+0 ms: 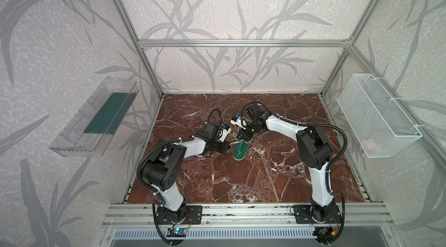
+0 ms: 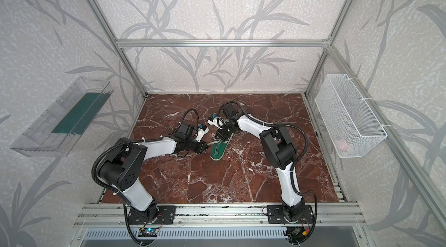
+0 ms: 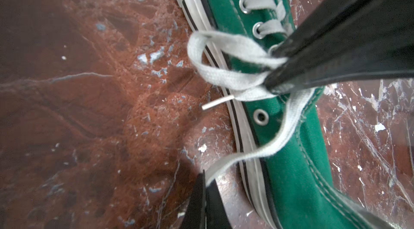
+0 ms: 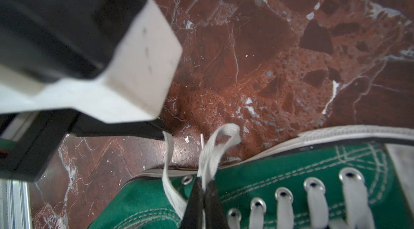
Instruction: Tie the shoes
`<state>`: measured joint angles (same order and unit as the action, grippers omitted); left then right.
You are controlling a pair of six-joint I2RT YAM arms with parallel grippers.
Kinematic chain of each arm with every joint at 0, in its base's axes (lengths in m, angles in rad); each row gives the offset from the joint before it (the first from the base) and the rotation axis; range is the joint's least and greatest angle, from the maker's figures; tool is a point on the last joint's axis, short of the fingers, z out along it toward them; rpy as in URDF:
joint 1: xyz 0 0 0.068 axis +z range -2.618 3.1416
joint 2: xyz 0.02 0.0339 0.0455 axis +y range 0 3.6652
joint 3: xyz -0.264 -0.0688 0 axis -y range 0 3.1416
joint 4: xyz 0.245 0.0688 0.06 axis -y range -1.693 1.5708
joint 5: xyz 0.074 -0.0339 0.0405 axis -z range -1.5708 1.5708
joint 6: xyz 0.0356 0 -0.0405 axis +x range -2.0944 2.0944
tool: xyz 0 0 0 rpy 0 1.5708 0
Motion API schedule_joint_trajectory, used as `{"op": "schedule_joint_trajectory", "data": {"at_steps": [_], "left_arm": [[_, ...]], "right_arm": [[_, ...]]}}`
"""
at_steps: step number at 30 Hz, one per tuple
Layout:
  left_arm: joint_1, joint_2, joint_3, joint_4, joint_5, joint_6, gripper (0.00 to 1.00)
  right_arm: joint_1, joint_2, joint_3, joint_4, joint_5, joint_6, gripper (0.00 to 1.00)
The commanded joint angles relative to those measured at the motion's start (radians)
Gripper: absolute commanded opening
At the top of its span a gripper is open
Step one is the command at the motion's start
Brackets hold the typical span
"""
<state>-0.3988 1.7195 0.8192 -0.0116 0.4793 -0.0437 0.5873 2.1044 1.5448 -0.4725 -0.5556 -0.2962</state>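
Note:
The shoe [image 1: 239,152] is a small green canvas sneaker with a white sole edge, lying on the red marble table [image 1: 241,185] between the two arms in both top views. Its white laces are loose. My left gripper [image 3: 205,179] is shut on one flat lace strand [image 3: 264,149] beside the sole. From above the eyelets, my right gripper [image 4: 204,183] is shut on a folded loop of lace [image 4: 221,140]. The loop's plastic tip [image 3: 216,103] sticks out over the table. In a top view the left gripper [image 1: 226,148] and right gripper [image 1: 243,138] almost meet at the shoe's upper.
A clear plastic bin [image 1: 94,122] with a green liner hangs on the left wall. A white wire basket [image 1: 376,117] hangs on the right wall. Aluminium frame posts and a front rail [image 1: 241,212] border the marble top.

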Motion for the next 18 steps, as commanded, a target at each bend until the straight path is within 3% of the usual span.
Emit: {"op": "schedule_joint_trajectory", "data": {"at_steps": [1,18], "left_arm": [[0.008,0.032,0.063,-0.060,0.024,0.017,0.00],[0.023,0.156,0.259,-0.208,0.055,0.075,0.00]], "right_arm": [[0.005,-0.053,-0.046,0.032,-0.057,0.026,0.00],[-0.045,-0.121,-0.179,0.212,-0.203,0.121,0.00]]}}
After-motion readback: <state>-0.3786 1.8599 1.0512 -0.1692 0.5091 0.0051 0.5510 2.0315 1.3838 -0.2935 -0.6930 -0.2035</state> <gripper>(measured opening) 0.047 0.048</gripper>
